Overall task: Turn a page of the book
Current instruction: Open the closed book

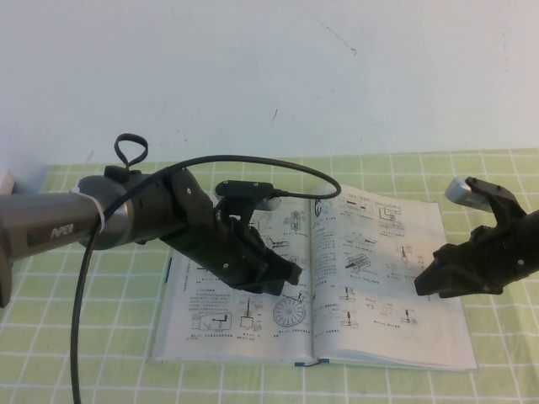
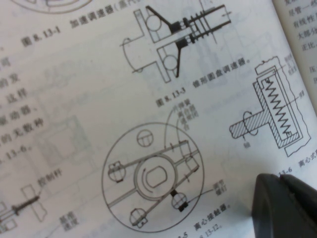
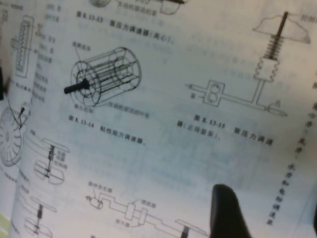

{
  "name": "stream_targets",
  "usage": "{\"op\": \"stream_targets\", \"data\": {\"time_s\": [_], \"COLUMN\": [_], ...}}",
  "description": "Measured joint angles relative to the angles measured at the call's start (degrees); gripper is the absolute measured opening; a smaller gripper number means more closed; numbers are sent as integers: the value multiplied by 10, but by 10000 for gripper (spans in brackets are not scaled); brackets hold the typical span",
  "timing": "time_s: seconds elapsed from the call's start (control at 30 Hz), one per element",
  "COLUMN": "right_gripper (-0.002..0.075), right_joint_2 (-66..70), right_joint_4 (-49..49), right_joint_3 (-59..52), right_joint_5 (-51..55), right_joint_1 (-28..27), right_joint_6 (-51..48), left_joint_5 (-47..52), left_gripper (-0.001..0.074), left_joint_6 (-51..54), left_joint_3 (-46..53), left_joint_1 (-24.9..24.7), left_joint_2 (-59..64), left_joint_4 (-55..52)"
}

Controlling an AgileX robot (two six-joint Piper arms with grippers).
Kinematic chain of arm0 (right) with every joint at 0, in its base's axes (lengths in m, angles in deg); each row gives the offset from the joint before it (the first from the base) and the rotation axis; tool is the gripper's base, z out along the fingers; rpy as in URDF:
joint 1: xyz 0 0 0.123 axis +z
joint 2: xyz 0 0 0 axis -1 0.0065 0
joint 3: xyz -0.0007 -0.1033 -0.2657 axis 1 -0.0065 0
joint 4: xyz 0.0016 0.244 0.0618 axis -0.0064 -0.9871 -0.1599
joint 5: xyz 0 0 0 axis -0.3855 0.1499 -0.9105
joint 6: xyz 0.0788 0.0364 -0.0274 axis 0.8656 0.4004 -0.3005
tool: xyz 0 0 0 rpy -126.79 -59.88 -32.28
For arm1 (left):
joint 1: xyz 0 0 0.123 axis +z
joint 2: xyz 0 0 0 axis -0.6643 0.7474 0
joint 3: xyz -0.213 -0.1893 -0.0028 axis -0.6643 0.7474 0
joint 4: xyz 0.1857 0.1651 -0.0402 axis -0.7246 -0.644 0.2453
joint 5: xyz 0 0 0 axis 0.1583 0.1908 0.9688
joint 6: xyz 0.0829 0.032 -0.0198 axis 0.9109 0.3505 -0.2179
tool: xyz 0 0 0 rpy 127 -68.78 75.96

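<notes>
The book (image 1: 396, 358) lies open and flat on the green checked cloth. The page (image 1: 221, 290) with small diagrams and a dark ring figure (image 1: 289, 313) is the left-hand leaf and lies flat. My left gripper (image 1: 290, 273) is shut and empty, low over that page just above the ring figure and near the spine. In the left wrist view its fingers (image 2: 292, 208) are together over the page (image 2: 99, 99). My right gripper (image 1: 424, 284) is open and empty over the right-hand page near its outer edge. In the right wrist view one finger (image 3: 225, 213) shows against that page (image 3: 163, 148).
The green checked cloth (image 1: 84, 370) covers the table around the book. A pale wall (image 1: 269, 67) stands behind. The left arm's black cable (image 1: 80, 311) hangs over the front left. A grey object (image 1: 7, 181) sits at the far left edge.
</notes>
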Motion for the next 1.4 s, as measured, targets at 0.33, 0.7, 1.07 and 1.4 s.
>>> {"op": "stream_targets", "data": {"time_s": [0.33, 0.7, 1.07, 1.4], "right_gripper": [372, 371, 346, 344], "right_joint_2": [15, 19, 23, 25], "right_joint_4": [-23, -46, -53, -72], "right_joint_3": [7, 7, 7, 7], "right_joint_5": [20, 26, 32, 35], "right_joint_1": [-5, -5, -5, -5], "right_joint_6": [0, -2, -2, -2], "left_joint_5": [0, -1, -2, -2], "left_gripper": [-5, -5, -5, -5], "left_joint_6": [2, 3, 3, 3], "left_joint_3": [0, 0, 0, 0], "left_joint_1": [0, 0, 0, 0], "left_joint_2": [0, 0, 0, 0], "left_joint_4": [-1, -1, -1, 0]}}
